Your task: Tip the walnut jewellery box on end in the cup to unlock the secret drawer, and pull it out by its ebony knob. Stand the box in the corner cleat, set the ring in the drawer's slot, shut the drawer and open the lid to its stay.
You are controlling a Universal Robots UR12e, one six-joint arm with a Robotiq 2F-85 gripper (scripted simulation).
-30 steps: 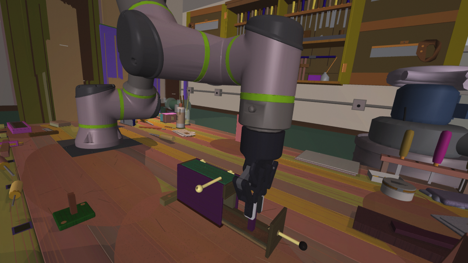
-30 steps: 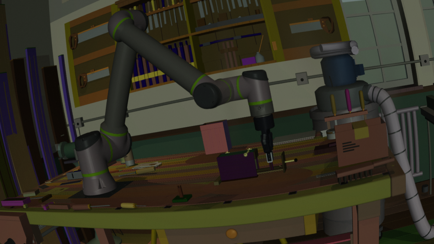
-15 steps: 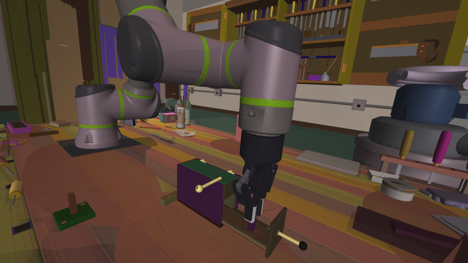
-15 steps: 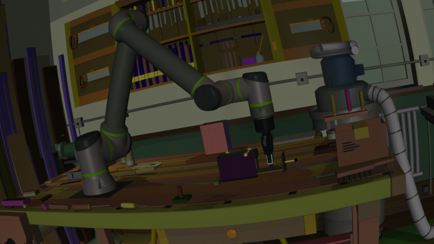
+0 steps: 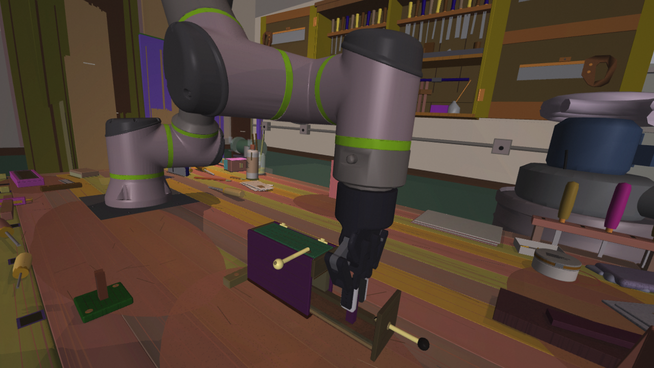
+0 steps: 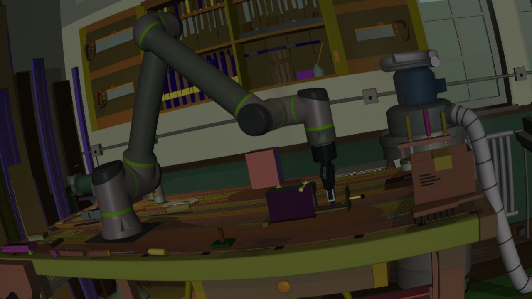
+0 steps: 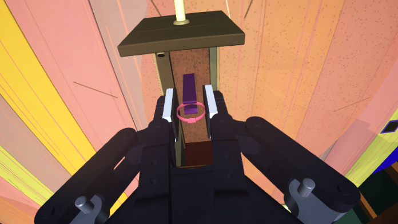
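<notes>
The pink ring (image 7: 190,112) sits between the fingers of my gripper (image 5: 352,297), which is closed on it directly over the purple slot post (image 7: 188,87) in the pulled-out drawer (image 5: 352,318). The drawer's dark front panel (image 5: 385,324) carries a pale rod ending in the black ebony knob (image 5: 423,343). The jewellery box (image 5: 286,263) stands on the bench left of the drawer, purple-sided with a green lid and a cream lid knob (image 5: 277,263). In the second side camera, the gripper (image 6: 330,196) hangs between the box (image 6: 291,203) and the drawer front.
A pink block-shaped cup (image 6: 265,168) stands behind the box. A green base with a brown peg (image 5: 103,297) lies to the near left. The arm's base (image 5: 135,165) is at the far left. A dark tray (image 5: 565,322) and a round tin (image 5: 555,264) lie to the right.
</notes>
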